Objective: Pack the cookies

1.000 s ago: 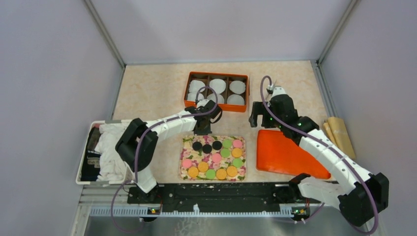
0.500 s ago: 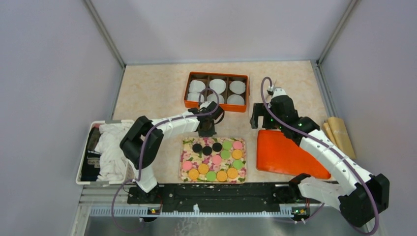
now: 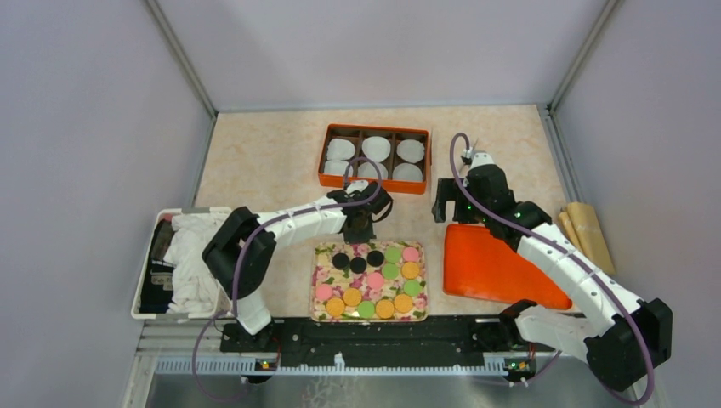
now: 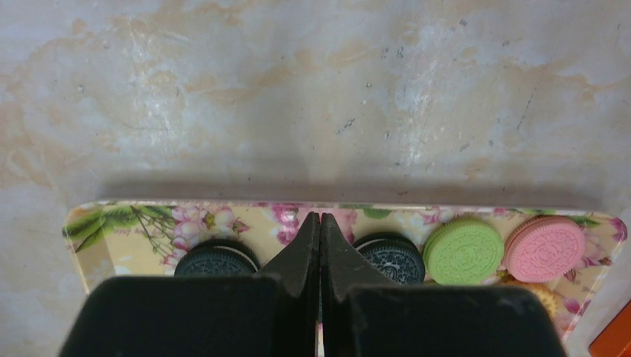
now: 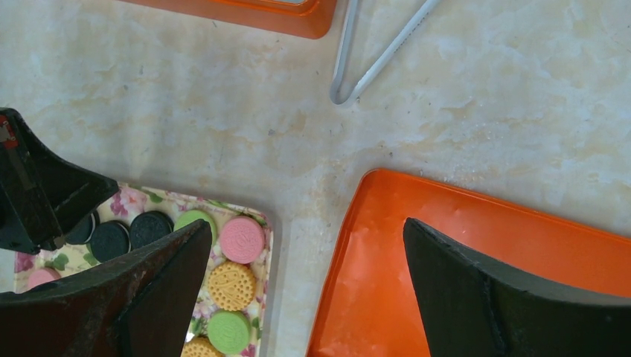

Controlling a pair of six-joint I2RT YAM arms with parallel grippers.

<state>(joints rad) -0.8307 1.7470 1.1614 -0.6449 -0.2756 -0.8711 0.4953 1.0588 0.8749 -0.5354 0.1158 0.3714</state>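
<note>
Our left pincer shut tight, nothing gripped, tips over the far edge of the flowered tray between two black cookies, we find the cookies in rows on that tray, our right pincer wide and empty, above the bench by the orange lid

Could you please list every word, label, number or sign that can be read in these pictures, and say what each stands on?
No text can be read in any view.
Embossed stamp on the cookies: too blurred to read.
</note>
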